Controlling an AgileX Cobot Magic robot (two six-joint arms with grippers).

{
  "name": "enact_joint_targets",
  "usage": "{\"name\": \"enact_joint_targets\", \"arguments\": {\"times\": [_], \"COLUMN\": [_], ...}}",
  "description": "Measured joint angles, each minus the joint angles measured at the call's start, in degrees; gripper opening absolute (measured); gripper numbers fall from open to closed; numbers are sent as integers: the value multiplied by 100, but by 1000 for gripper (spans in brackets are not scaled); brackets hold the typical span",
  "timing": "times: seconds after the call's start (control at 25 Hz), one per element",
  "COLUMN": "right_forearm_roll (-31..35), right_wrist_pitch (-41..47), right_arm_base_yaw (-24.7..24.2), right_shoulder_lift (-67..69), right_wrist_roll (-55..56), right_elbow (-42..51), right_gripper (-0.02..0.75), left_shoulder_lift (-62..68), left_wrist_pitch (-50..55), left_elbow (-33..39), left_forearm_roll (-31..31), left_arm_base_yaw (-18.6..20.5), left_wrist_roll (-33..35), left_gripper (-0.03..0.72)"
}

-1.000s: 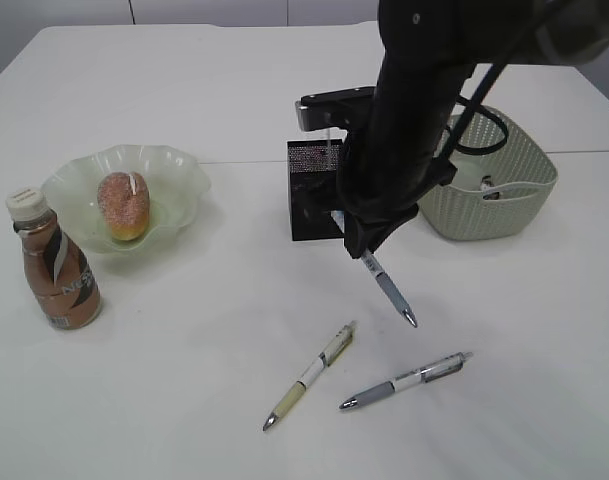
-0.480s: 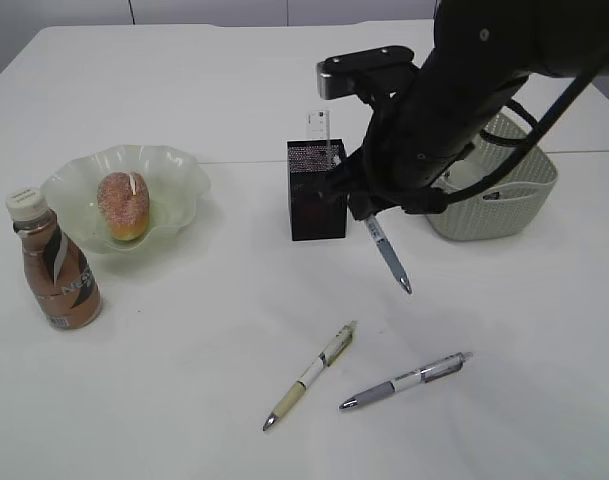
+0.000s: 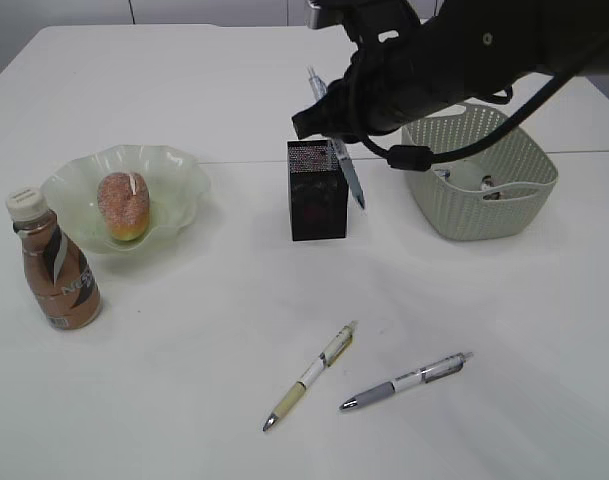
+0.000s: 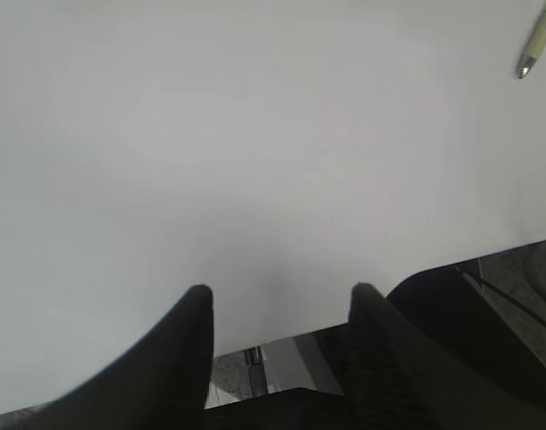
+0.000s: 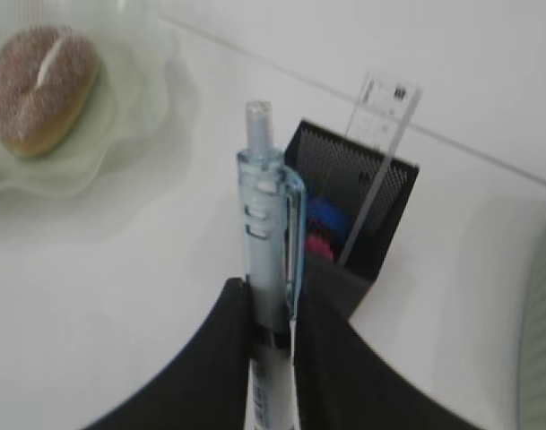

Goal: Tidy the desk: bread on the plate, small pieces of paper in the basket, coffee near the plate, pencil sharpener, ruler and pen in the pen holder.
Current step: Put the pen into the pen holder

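Right tool with pen (above pen holder), ruler inside.

— Which colours are seen toward the left edge of the white tabletop?
— A pale green plate, sugared pink-brown bread, a brown coffee bottle.
— And the rest?
— A black mesh pen holder, a grey-green perforated basket.

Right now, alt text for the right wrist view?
The right pincer grips a clear blue click pen above a black mesh pen holder containing a transparent ruler. At upper left, a sugared bread roll sits on a pale green glass plate.
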Motion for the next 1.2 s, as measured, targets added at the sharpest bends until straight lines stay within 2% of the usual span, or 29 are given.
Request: {"name": "enact_joint_targets", "arguments": {"times": [0.24, 0.56, 0.96, 1.2], "right_forearm_roll": [-48, -59, -59, -59], "right_wrist_pitch": [-1060, -2375, -3713, -4077], "right_arm_base_yaw": [-194, -257, -257, -257], "right_shoulder_lift": [192, 603, 818, 1143], "right_wrist_roll": [0, 10, 10, 10], "right_elbow": [0, 12, 38, 38], "right_gripper": [106, 106, 106, 106], "left_shoulder_lift": [0, 0, 0, 0], "left_wrist_pitch": [0, 0, 0, 0], "left_elbow": [0, 0, 0, 0], "left_forearm_roll": [-243, -251, -251, -266], "left_arm_base_yaw": [0, 0, 0, 0], "left_wrist_roll": [0, 0, 0, 0], "left_gripper": [354, 354, 354, 354]}}
